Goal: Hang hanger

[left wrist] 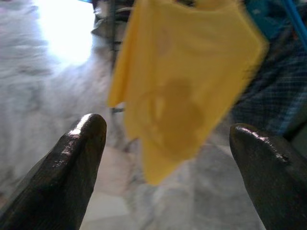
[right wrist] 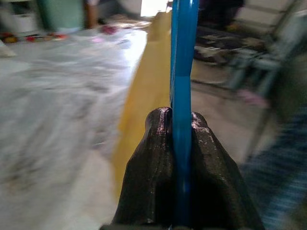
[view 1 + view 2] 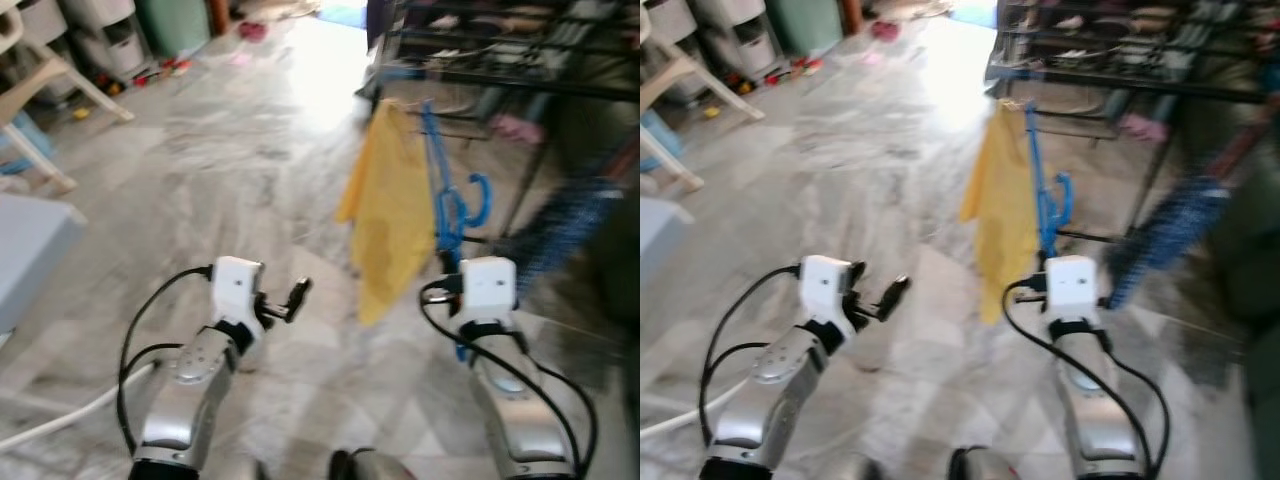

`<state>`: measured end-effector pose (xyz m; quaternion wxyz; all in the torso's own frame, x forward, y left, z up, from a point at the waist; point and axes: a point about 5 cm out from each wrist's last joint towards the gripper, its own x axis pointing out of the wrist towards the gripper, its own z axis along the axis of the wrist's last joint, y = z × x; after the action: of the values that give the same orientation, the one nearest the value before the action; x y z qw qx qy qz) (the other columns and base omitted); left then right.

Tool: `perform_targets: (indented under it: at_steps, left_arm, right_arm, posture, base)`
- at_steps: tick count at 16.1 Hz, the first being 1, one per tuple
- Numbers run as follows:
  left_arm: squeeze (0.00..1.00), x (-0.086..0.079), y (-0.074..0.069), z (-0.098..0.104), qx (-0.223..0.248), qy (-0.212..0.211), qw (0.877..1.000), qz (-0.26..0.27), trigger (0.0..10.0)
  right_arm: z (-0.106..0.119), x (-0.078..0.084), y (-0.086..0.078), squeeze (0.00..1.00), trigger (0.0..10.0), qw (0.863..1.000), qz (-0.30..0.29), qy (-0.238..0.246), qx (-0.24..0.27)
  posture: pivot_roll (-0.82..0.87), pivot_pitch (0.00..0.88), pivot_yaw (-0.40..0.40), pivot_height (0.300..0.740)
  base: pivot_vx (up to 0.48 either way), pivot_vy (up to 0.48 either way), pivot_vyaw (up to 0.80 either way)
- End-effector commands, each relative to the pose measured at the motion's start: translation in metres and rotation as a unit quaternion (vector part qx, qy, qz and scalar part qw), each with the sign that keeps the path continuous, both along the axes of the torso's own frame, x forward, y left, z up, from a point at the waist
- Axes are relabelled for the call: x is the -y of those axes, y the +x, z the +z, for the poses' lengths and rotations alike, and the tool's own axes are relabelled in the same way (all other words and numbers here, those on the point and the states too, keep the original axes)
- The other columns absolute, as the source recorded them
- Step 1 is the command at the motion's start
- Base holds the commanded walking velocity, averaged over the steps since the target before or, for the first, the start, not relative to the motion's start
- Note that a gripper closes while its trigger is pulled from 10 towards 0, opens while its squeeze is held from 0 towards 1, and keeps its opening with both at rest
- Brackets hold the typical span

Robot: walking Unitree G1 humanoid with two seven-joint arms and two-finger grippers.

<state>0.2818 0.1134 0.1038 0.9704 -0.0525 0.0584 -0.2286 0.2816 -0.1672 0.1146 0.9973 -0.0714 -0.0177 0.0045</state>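
A blue plastic hanger (image 3: 447, 200) is empty, beside a yellow shirt (image 3: 388, 210), and is held up in front of me, its hook (image 3: 480, 195) curling to the right. My right gripper (image 2: 181, 122) is shut on the hanger's blue bar (image 2: 183, 62), seen clamped between both black fingers in the right wrist view. My left gripper (image 1: 168, 139) is open and empty, lifted to the left of the shirt (image 1: 184, 76), fingers (image 3: 297, 291) pointing toward it.
A dark metal drying rack (image 3: 500, 60) with clothes stands ahead on the right, a blue patterned cloth (image 3: 565, 225) hanging from it. Marble floor (image 3: 230, 170) opens ahead and left. White plastic chair (image 3: 45, 70) and drawers at far left. A white hose (image 3: 60, 420) lies near my left arm.
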Motion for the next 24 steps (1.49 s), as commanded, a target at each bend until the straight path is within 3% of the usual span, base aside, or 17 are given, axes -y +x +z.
perform_targets:
  at_steps: [1,12,19,24]
  left_arm:
    - [0.0,-0.0072,-0.0017,-0.0041,-0.007,0.009,1.0,0.007,10.0]
    - [0.0,-0.0069,-0.003,-0.0048,-0.003,-0.014,1.0,-0.008,10.0]
    - [0.0,-0.008,-0.0053,-0.0059,0.001,-0.013,1.0,-0.012,10.0]
    - [0.0,-0.0071,-0.0071,-0.0079,-0.002,-0.01,1.0,-0.015,10.0]
  right_arm:
    - [-0.0002,-0.0063,-0.0023,0.0,10.0,1.0,0.006,0.006,0.003]
    - [-0.003,-0.0053,-0.0015,0.0,10.0,1.0,0.005,0.005,-0.004]
    - [-0.0051,-0.0068,-0.0023,0.0,10.0,1.0,0.006,0.008,-0.009]
    - [-0.0063,-0.0072,-0.0029,0.0,10.0,1.0,0.005,0.011,-0.013]
  posture:
    - [-0.08,0.19,-0.016,0.74]
    - [-0.08,0.176,-0.022,0.74]
    - [-0.08,0.178,-0.02,0.74]
    - [-0.08,0.187,-0.021,0.74]
  base:
    - [0.0,0.0,0.0]
    - [0.0,0.0,0.0]
    - [0.333,0.0,0.0]
    - [0.353,0.0,-0.76]
